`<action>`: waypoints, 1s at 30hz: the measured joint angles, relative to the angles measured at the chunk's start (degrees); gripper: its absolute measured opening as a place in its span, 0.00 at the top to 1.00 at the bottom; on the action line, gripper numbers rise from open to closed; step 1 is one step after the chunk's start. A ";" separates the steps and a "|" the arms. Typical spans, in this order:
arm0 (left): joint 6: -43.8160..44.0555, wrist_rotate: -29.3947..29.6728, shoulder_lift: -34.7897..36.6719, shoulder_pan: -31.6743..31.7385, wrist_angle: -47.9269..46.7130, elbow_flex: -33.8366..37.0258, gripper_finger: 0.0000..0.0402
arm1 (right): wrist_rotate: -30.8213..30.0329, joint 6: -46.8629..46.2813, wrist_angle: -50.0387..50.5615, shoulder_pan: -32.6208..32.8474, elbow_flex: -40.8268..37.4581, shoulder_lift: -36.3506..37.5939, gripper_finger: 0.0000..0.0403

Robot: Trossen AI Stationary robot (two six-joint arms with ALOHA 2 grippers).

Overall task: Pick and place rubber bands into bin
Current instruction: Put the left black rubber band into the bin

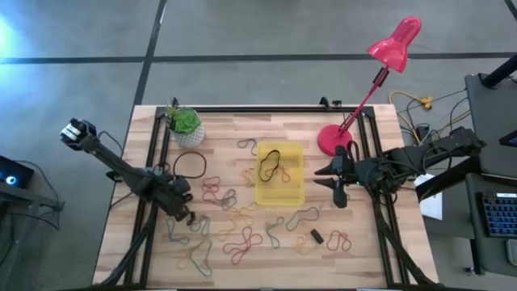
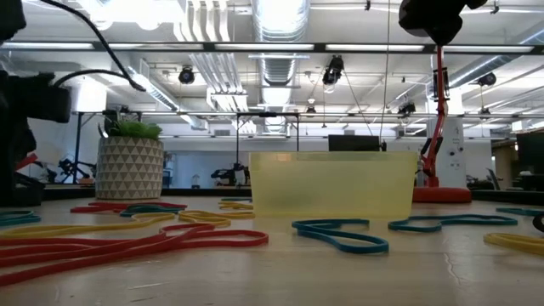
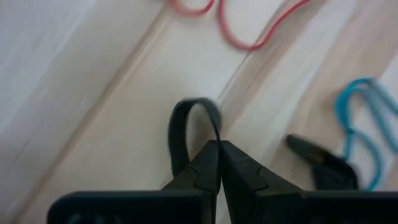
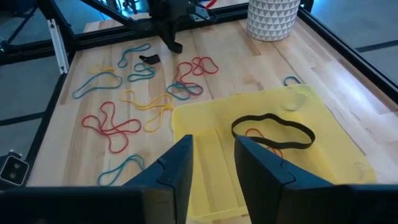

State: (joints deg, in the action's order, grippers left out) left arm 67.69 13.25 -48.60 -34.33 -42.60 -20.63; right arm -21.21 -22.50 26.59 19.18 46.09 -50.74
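Rubber bands mostly lie loose on the bench. Only a few are in the yellow bin. Left gripper jaws pinch a black band. Right gripper jaws are apart just right of the bin.

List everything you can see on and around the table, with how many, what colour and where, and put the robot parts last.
Thin elastic rubber bands: many; red, yellow, blue, green, grey, black; scattered over the wooden table's middle and front.
Large black rubber band: one, lying in the bin.
Shallow translucent yellow plastic bin: one, table centre.
Small white pot with green plant: one, back left corner.
Pink desk lamp: one, back right, base on the table.
Wooden table: one, light wood, black frame.
Left gripper: shut on a dark rubber band, front left.
Right gripper: open, just right of the bin.
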 joint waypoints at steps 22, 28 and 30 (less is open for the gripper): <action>-26.57 18.55 -4.54 7.93 14.43 -17.01 1.00 | -1.80 0.18 -0.55 0.04 -0.39 0.00 0.77; -42.79 14.66 -14.91 17.77 32.24 -19.89 1.00 | -1.95 -0.04 -3.05 0.04 -0.39 0.00 0.79; -45.76 11.31 -19.20 21.19 36.85 -20.71 1.00 | -1.95 -0.07 -3.97 0.04 -0.39 0.00 0.79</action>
State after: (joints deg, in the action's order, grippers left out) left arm 21.93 24.57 -67.80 -13.14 -5.75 -41.34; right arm -23.16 -22.57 22.62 19.22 45.69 -50.74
